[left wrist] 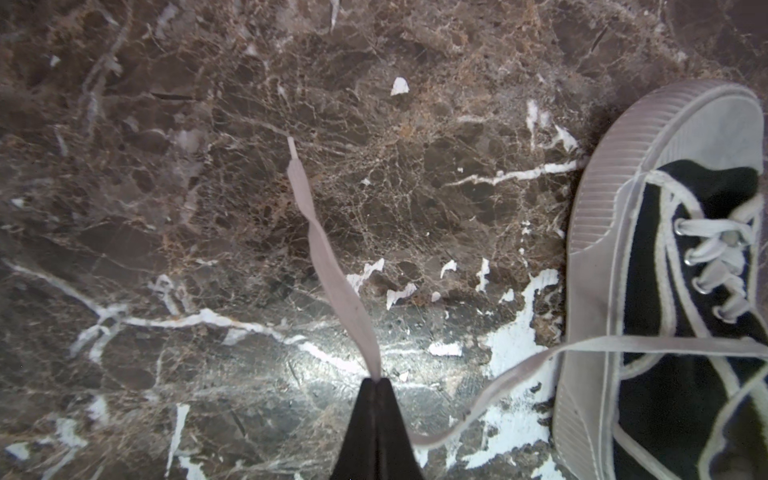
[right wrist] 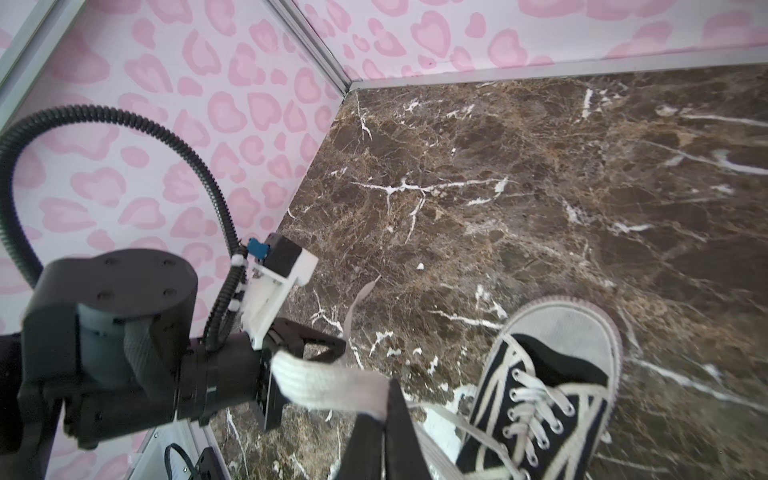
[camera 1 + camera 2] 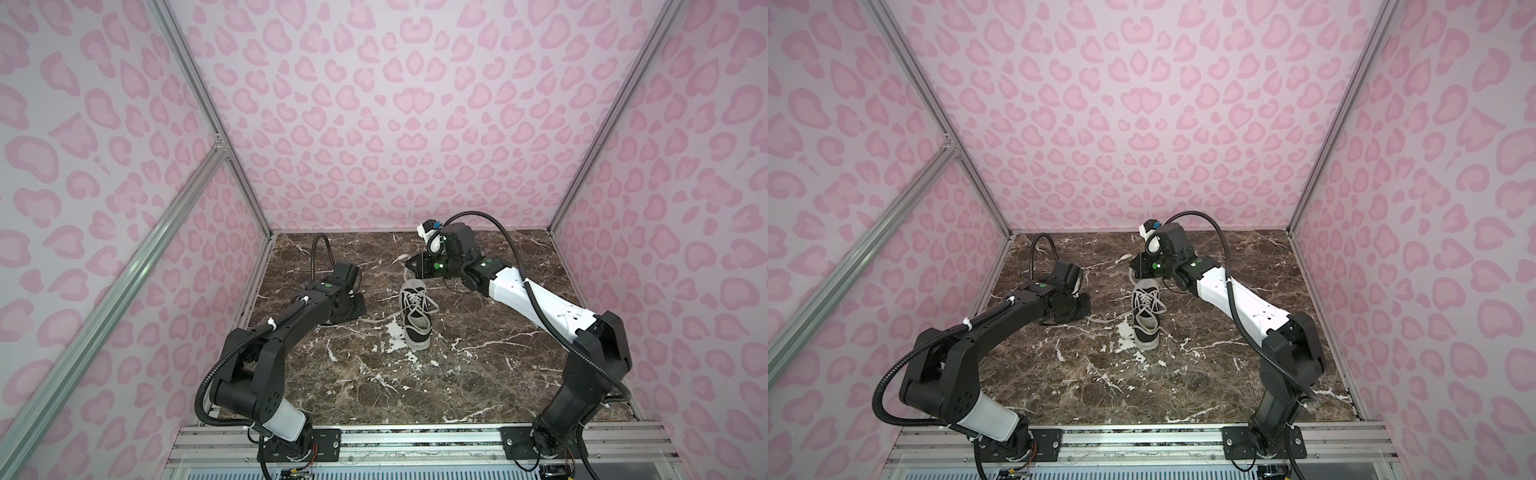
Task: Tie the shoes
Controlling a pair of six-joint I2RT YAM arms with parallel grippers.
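The left jaws clamp 1 lace (image 1: 328,266) of the sneaker (image 1: 673,395); the right jaws clamp the other lace (image 2: 332,384).

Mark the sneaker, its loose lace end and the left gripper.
sneaker (image 3: 414,307): in a top view, on the laced middle.
lace (image 1: 328,266): left wrist view, on the loose tail.
left gripper (image 1: 376,381): left wrist view, between shut tips pinching the lace.

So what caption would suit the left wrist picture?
Left gripper pinching a lace beside the black sneaker.
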